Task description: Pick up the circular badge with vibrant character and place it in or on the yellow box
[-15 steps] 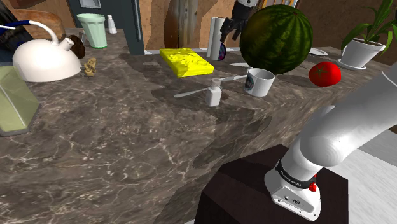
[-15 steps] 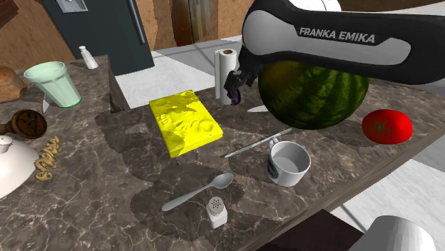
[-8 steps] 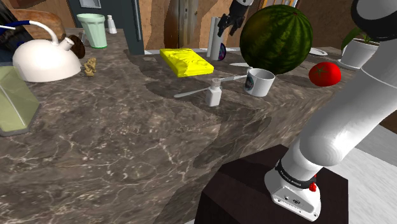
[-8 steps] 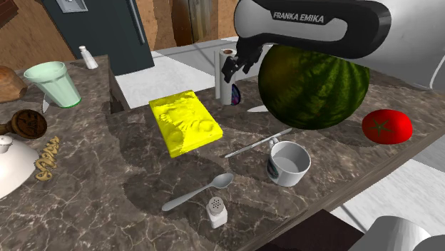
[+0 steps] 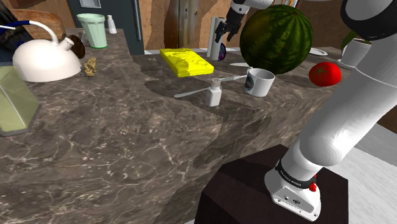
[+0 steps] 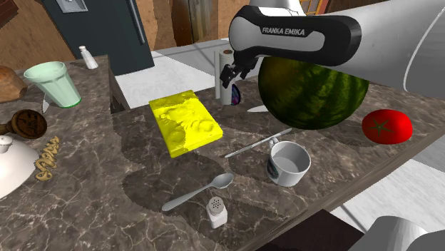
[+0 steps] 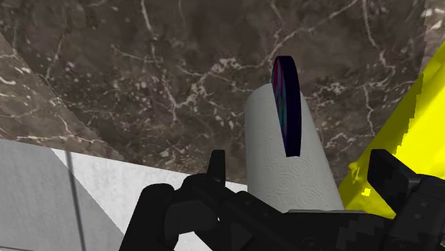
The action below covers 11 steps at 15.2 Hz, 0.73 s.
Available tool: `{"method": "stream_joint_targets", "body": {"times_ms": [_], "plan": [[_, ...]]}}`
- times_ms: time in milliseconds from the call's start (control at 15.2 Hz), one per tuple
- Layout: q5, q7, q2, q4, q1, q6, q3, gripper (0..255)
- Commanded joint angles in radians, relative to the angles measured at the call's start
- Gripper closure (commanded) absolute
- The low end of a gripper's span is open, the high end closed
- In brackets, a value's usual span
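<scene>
The circular badge (image 7: pixel 288 107) is a thin dark purple disc with teal streaks, standing on edge against a white paper towel roll (image 7: pixel 285 167). It stands on the marble counter beside the roll (image 5: pixel 222 53) (image 6: pixel 236 93). My gripper (image 7: pixel 299 171) hangs open just above the roll and badge, its fingers (image 7: pixel 216 165) apart and touching neither. It hovers over the roll's top (image 5: pixel 221 32) (image 6: pixel 228 74). The yellow box (image 5: pixel 186 62) (image 6: pixel 184 123) lies flat close by, its corner (image 7: pixel 421 135) beside one finger.
A big watermelon (image 6: pixel 312 89) sits to the right of the gripper, with a tomato (image 6: pixel 386 127) beyond it. A white mug (image 6: pixel 289 164), knife (image 6: pixel 257 143), spoon (image 6: pixel 196 192) and salt shaker (image 6: pixel 217 212) lie nearer the stand. The counter edge (image 7: pixel 107 153) drops to grey floor.
The gripper has risen from beside the badge and shifted toward the second exterior view's left, over the roll. The badge has stayed leaning on the roll.
</scene>
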Motion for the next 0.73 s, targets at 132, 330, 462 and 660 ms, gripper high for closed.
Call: {"method": "stream_joint_targets", "body": {"times_ms": [132, 330, 462, 660], "plan": [[0.002, -0.001, 0.003, -0.001, 0.0, 0.005, 0.0, 0], [0.002, -0.001, 0.003, -0.001, 0.0, 0.004, 0.0, 0], [0.002, -0.001, 0.003, -0.001, 0.0, 0.004, 0.0, 255], [0.002, -0.001, 0.003, -0.001, 0.0, 0.004, 0.0, 255]]}}
